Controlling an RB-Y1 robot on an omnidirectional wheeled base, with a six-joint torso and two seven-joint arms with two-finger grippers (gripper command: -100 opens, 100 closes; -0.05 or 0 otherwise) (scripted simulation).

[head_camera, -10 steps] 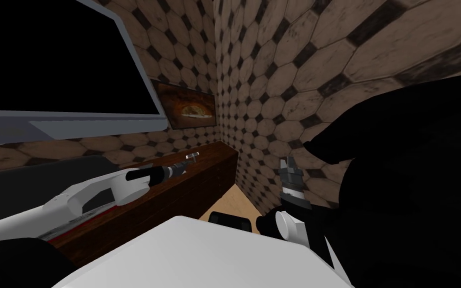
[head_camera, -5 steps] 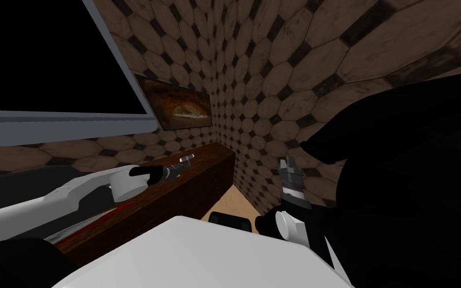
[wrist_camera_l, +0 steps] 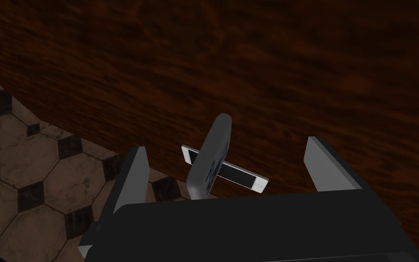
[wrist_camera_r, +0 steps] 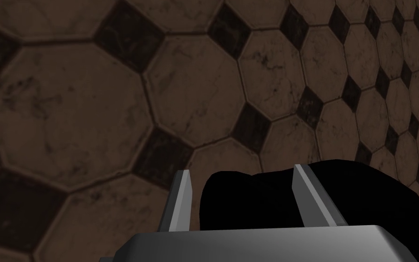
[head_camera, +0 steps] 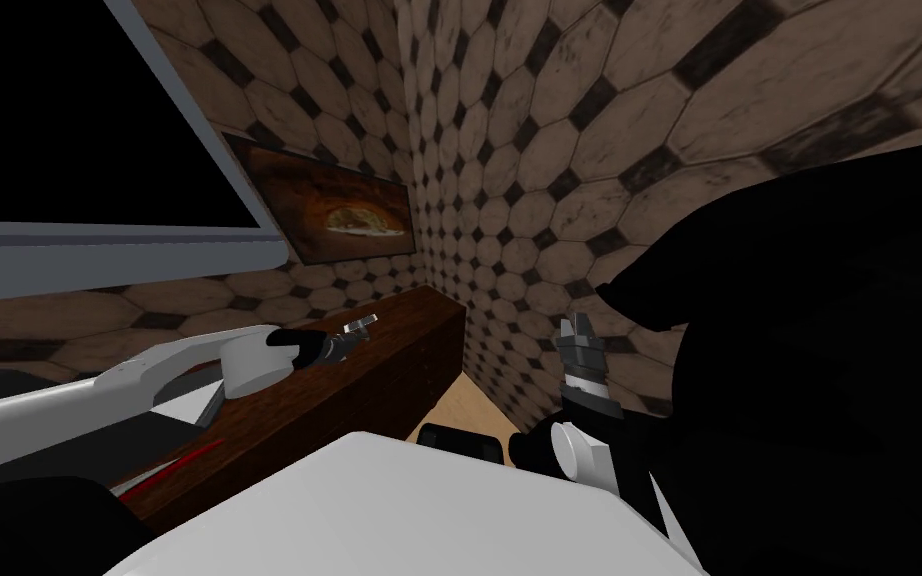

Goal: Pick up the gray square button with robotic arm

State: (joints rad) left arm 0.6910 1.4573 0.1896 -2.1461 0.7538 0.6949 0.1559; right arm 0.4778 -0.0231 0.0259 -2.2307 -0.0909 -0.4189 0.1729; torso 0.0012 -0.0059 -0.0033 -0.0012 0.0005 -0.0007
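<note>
The left arm (head_camera: 99, 390) is showing a long white-grey shell, swelling into a round white collar (head_camera: 249, 365) behind the left tool (head_camera: 354, 331). A black sleeve (head_camera: 299, 347) is linking collar and tool. The right arm (head_camera: 599, 405) is showing a white disc (head_camera: 575, 451) set in black housing, with grey and black rings (head_camera: 581, 372) stacking up to the right tool (head_camera: 577, 325). Each tool is carrying two thin, light grey blade fingers (wrist_camera_l: 133, 177) on a box (wrist_camera_l: 249, 227). The left box is looking matte black, while the right is catching a grey sheen.
</note>
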